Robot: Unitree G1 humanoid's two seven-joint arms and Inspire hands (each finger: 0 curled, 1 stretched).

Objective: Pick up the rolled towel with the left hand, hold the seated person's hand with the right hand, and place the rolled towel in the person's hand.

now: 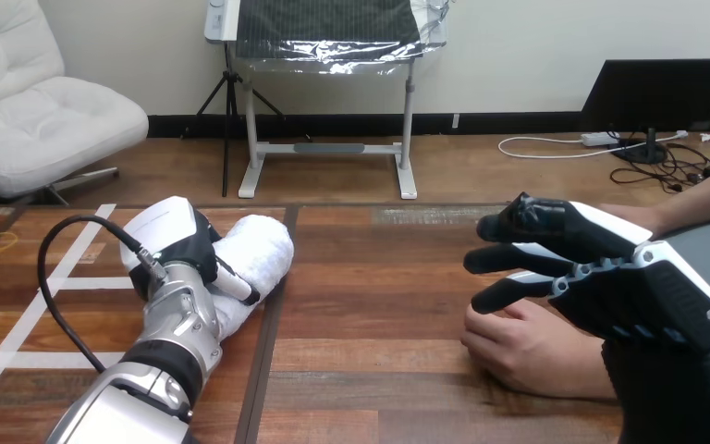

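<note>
We see L hand (185, 248) clamped over rolled towel (263, 250), one digit across it. Towel on table (370, 287), view's left, long axis near-left to far-right. R hand (601, 277) fingers loose, nearly straight, hovering well above person's hand (527, 350), not gripping. Person's hand well right of towel, so we judge carry goes rightward across table, R hand gripping first.

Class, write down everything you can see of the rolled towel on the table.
The rolled towel is white, soft, fluffy-looking cloth wound into a thick roll. It lies on the wooden table, towards its left side, with one rounded end pointing away from the robot. The left hand sits over its left flank, fingers curled round it.
</note>
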